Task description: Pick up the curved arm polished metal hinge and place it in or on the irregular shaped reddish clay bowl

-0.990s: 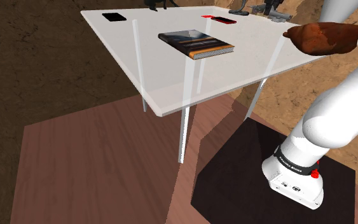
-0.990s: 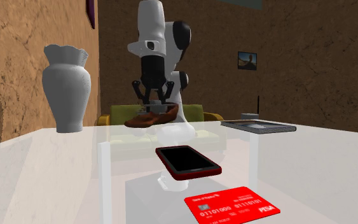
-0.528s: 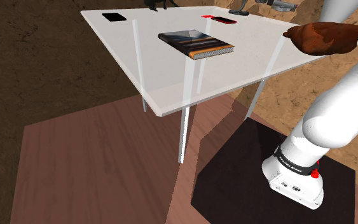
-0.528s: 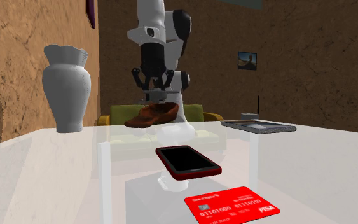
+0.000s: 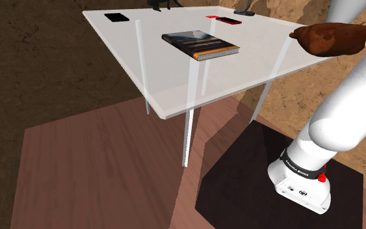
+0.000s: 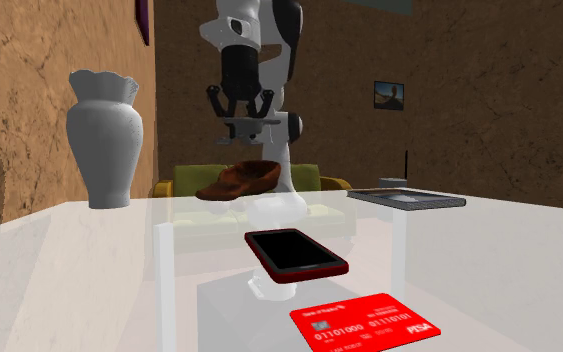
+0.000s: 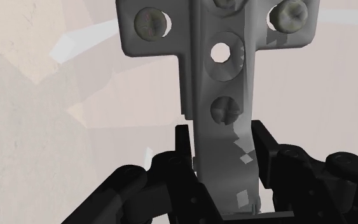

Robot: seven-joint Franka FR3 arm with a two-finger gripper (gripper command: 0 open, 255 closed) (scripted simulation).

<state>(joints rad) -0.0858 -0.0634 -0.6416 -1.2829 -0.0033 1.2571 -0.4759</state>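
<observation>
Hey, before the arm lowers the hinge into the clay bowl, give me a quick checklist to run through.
1. Hinge clasped between the fingers of the gripper: ok.
2. Hinge lifted off the table: ok.
3. Reddish bowl resting on the table: ok.
4. Hinge over the bowl: lined up in the second exterior view, but depth is unclear: cannot tell.
5. Phone lying apart from the bowl: ok.

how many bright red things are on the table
2: a red-cased phone near the middle of the table in the second exterior view, and a red card just in front of it, nearer that camera. The white vase could hide more.
</observation>
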